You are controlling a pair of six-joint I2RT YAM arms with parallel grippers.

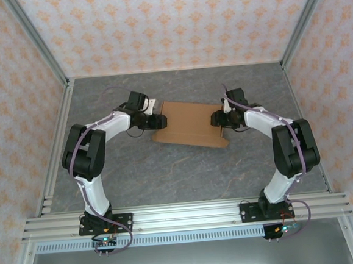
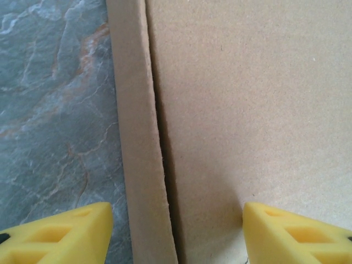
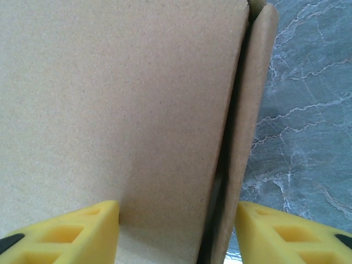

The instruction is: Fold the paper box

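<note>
1. Now, the paper box (image 1: 188, 125) lies flat around the middle of the grey marbled table (image 1: 168, 175), right between the 2 arms.
2. At its left end sits the left gripper (image 1: 155, 121), and at its right end the right gripper (image 1: 218, 117), so there is 1 at each end.
3. Left wrist camera: the yellow fingertips (image 2: 60, 234) are spread wide with nothing clamped. 1 is over the stone and the other over plain cardboard. A narrow flap (image 2: 137, 137) runs between them, split from the main panel by a dark slit.
4. Right wrist camera, mirrored: the yellow fingers (image 3: 66, 231) are parted too. They straddle the box's edge, where another narrow flap (image 3: 250, 137) sits beside the big panel.
5. Whether any fingertip actually touches the cardboard, can't tell.
</note>
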